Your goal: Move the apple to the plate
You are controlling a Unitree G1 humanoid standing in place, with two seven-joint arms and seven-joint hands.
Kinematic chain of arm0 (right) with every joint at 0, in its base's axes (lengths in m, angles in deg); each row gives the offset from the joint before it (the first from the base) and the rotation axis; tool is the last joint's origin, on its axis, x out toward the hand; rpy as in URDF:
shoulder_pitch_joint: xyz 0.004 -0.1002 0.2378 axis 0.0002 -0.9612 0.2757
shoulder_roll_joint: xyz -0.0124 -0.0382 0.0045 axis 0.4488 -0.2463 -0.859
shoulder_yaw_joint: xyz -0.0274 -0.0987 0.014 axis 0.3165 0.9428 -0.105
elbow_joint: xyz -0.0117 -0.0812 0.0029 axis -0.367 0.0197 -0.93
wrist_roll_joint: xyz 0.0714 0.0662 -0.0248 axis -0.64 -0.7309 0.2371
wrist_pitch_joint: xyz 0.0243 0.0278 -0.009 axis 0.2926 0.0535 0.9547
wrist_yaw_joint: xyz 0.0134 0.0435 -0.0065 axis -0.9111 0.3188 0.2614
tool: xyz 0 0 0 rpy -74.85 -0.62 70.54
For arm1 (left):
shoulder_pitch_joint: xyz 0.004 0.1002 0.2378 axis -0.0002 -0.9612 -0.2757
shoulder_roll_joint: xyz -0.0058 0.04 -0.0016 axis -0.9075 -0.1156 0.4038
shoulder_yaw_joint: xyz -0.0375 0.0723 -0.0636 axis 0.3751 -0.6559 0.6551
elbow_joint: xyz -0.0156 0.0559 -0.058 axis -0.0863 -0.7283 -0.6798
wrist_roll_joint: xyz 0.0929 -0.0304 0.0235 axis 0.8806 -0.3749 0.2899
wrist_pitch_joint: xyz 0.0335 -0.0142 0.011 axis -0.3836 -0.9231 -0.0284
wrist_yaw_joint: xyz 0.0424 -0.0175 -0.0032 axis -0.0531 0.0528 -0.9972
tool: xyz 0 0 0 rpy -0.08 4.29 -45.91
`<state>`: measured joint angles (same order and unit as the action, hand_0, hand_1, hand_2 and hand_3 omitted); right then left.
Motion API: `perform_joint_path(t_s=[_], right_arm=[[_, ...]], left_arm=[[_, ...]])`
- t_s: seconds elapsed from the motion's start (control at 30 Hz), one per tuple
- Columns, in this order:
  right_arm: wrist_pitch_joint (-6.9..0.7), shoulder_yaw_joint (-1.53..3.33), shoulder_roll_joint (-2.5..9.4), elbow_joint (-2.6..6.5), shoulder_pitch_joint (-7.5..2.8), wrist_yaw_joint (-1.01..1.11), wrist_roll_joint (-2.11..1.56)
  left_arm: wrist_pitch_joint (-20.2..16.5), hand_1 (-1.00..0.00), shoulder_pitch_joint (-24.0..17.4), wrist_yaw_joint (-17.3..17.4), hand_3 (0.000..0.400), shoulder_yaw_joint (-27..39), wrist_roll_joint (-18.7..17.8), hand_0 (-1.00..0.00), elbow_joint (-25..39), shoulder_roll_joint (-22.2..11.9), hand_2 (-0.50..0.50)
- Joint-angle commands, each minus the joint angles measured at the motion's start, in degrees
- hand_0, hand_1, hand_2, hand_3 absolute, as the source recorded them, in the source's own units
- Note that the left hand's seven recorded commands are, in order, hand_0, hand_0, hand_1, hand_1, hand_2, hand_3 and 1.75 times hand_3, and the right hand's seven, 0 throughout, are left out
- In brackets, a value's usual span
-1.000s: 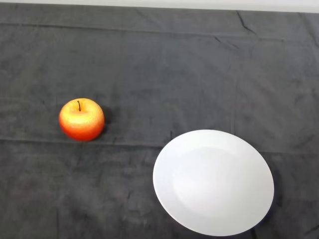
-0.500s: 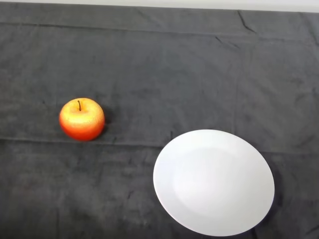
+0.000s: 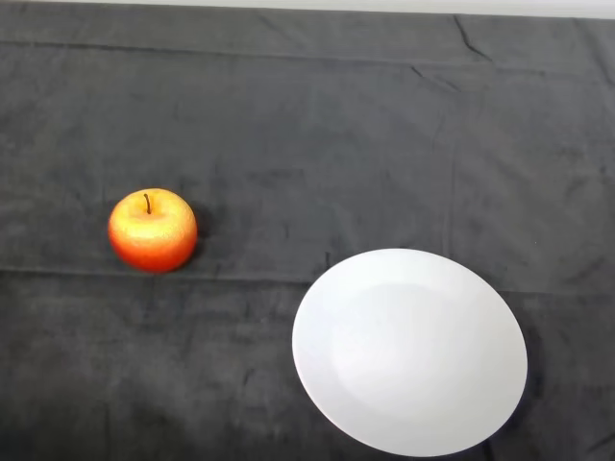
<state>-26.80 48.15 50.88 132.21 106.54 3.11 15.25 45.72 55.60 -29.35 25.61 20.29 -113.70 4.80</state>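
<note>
Apple [image 3: 153, 230]: a red and yellow-orange apple standing upright on the dark cloth, its short dark stem pointing up from the dimple at the top. The upper part is paler and yellower, the lower part a deeper red.
Apple's place: to the left of the plate and a little farther from the robot than the plate's middle; well apart from it, with bare cloth between the two. It is not on the plate.
Plate [image 3: 317, 317]: a plain white round plate, lying flat, nothing on it. Its near edge runs down to the bottom of the head view, where the rim is just inside the picture. A shallow, broad rim shows around a slightly sunken middle.
Cloth [image 3: 307, 125]: a dark grey cloth covering the whole table, with faint creases. One long fold line runs side to side, passing just on the near side of the apple and meeting the far edge of the plate. Another crease runs side to side well beyond the plate, near the far edge of the table.
Far edge: a thin pale strip [image 3: 404, 6] shows beyond the cloth, on the side of the plate away from the robot.
Hand: no part of the robot's arm or hand shows in the head view, so whether it is wide, narrow or holding anything cannot be told.
Task state: the apple sits on the cloth, untouched, off the plate.
</note>
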Motion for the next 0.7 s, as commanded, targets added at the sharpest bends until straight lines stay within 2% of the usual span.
perform_joint_path(t_s=[0.03, 0.4, 0.7], right_arm=[[-0.17, -0.44, -0.36, 1.01, -1.54, 0.12, -0.38], [-0.19, -0.45, -0.36, 0.96, -1.56, 0.13, -0.39], [-0.2, -0.45, -0.36, 0.95, -1.57, 0.13, -0.39]], left_arm=[[2.0, 0.0, 2.1, 0.9, 0.0, -0.9, 1.8, 0.0, 2.0, 0.4, 0.0], [4.3, 0.0, 8.0, 4.5, 0.0, -4.4, 4.3, 0.0, 1.5, 3.6, 0.0], [8.3, 0.0, 10.1, 10.3, 0.0, -7.0, 5.5, 0.0, 0.9, 7.0, 0.0]])
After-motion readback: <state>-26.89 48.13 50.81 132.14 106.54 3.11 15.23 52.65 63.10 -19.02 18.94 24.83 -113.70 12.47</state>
